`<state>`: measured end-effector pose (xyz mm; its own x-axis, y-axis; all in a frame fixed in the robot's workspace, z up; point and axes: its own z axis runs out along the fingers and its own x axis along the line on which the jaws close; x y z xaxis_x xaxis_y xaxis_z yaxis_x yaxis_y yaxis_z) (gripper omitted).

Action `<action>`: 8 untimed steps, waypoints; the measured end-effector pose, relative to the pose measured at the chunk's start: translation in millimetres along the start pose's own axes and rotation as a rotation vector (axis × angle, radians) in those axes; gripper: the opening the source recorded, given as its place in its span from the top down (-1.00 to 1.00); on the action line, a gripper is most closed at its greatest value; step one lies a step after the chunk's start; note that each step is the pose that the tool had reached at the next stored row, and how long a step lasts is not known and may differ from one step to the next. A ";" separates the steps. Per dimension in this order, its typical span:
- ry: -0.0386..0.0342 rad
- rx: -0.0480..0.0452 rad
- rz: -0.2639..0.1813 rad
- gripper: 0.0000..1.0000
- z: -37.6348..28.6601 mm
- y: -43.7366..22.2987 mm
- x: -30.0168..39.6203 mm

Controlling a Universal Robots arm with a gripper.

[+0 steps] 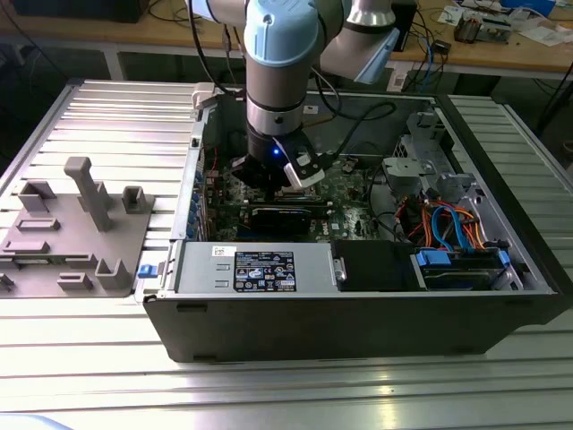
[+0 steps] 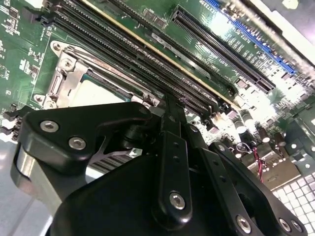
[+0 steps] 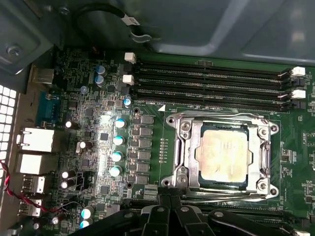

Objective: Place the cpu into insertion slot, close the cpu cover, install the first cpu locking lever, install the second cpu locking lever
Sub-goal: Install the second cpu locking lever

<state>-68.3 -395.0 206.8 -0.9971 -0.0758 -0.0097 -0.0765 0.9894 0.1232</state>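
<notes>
Inside the open computer case [image 1: 358, 305], your gripper [image 1: 273, 175] hangs over the motherboard. In the first wrist view, the cpu [image 3: 224, 153] sits in the insertion slot [image 3: 193, 152], the cpu cover [image 3: 222, 119] apparently closed; levers look unfinished. The gripper grasps nothing.

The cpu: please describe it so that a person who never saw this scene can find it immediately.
Look inside the open computer case at the green motherboard, just beside the row of long black memory slots. There a grey metal frame, the cpu cover, surrounds the cpu. It is the flat square with a dull, stained silver top, unlike the small dark chips around it.
</notes>
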 end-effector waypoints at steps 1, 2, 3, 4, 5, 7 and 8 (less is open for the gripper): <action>0.0000 -0.0002 -0.001 0.79 0.2 0.5 0.0; 0.0001 -0.0003 -0.002 0.79 0.4 1.7 -0.2; 0.0002 -0.0003 -0.003 0.79 0.5 2.6 -0.2; 0.0004 -0.0002 -0.005 0.79 0.6 3.1 -0.1; 0.0007 -0.0004 -0.007 0.79 1.2 3.7 0.0; 0.0013 -0.0004 -0.010 0.79 2.1 4.6 0.1; 0.0017 -0.0010 -0.012 0.79 2.7 5.3 0.0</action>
<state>-68.8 -389.5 204.7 -0.9961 -0.0882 -0.0095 -0.0887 0.9883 0.1241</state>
